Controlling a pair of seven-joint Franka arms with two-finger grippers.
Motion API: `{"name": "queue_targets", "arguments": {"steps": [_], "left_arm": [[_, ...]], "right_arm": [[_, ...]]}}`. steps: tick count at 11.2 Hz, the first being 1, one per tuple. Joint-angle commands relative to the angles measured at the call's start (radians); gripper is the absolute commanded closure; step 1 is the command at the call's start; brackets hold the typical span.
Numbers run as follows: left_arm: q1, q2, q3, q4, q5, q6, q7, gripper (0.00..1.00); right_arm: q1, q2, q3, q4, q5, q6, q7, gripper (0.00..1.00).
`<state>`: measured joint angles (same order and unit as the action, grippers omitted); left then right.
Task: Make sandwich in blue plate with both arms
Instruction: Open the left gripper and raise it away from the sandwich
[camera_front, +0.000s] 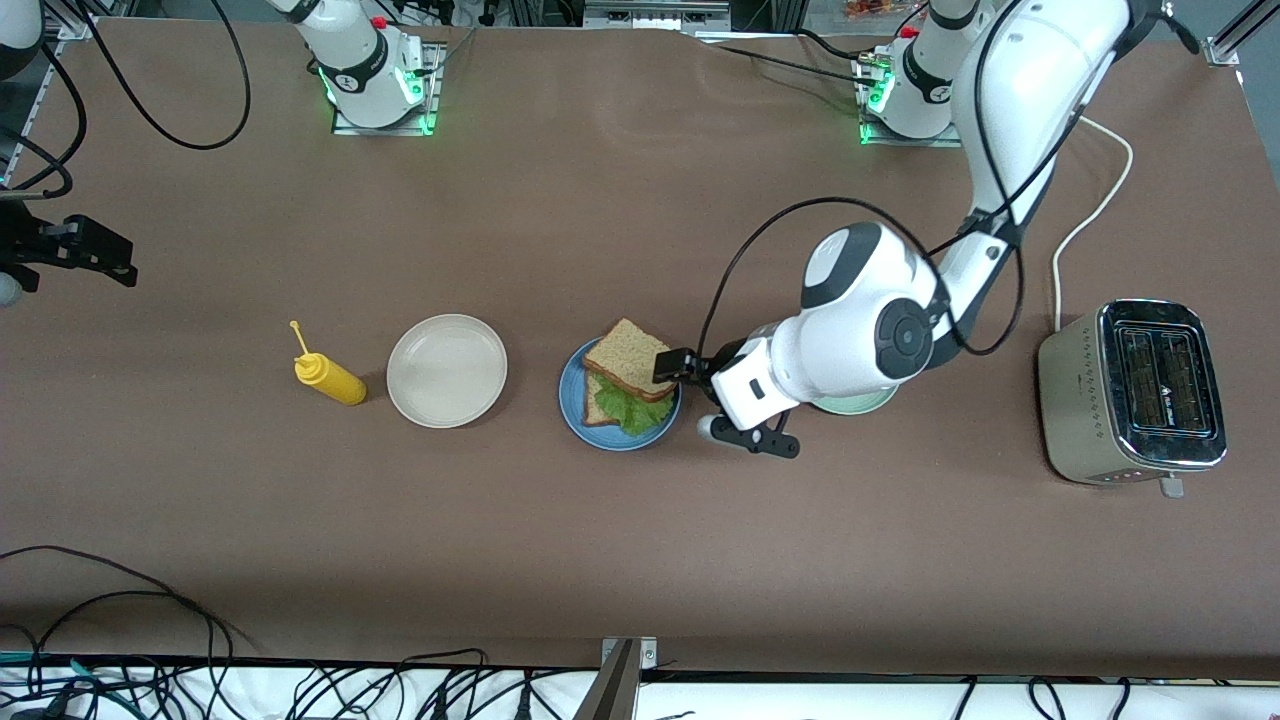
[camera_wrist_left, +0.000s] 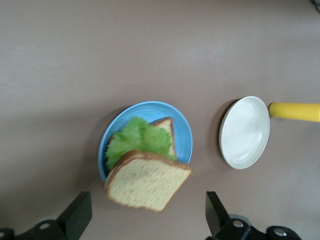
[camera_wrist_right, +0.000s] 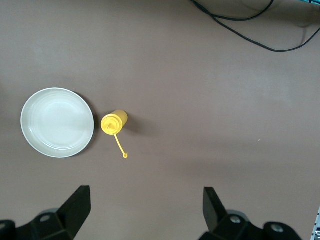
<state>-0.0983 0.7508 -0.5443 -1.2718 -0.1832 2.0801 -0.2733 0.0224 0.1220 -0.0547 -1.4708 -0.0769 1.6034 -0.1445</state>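
Left wrist view, sandwich (camera_wrist_left: 146, 176) on blue plate (camera_wrist_left: 182, 131), between spread left hand (camera_wrist_left: 147, 217) fingers, unpinched.

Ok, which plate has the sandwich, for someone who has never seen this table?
Start at the toaster at the left arm's end and move along the row of dishes. Past the pale green plate under the arm sits the blue plate, the only one holding bread and lettuce; the beige plate holds nothing.

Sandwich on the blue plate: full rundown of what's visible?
The sandwich sits on the blue plate, beside the beige plate. It has two brown wholegrain slices with darker crust and ruffled green lettuce between them. The top slice is skewed and tilted, overhanging the plate rim toward the left gripper, leaving lettuce and part of the bottom slice exposed. The gripper's fingers are open, not touching it.
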Motion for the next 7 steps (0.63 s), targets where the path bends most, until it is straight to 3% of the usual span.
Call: {"name": "queue_targets", "arguments": {"steps": [1,7], "left_arm": [[0.025,-0.134,0.042,-0.018,0.051,-0.174,-0.026,0.0],[0.04,-0.372,0.165,-0.015,0.1,-0.537,-0.015,0.0]], "right_arm": [[0.005,0.001,-0.001,0.018,-0.02,-0.019,-0.01,0.0],[0.005,-0.001,-0.004,0.018,-0.006,-0.019,-0.001,0.0]]}}
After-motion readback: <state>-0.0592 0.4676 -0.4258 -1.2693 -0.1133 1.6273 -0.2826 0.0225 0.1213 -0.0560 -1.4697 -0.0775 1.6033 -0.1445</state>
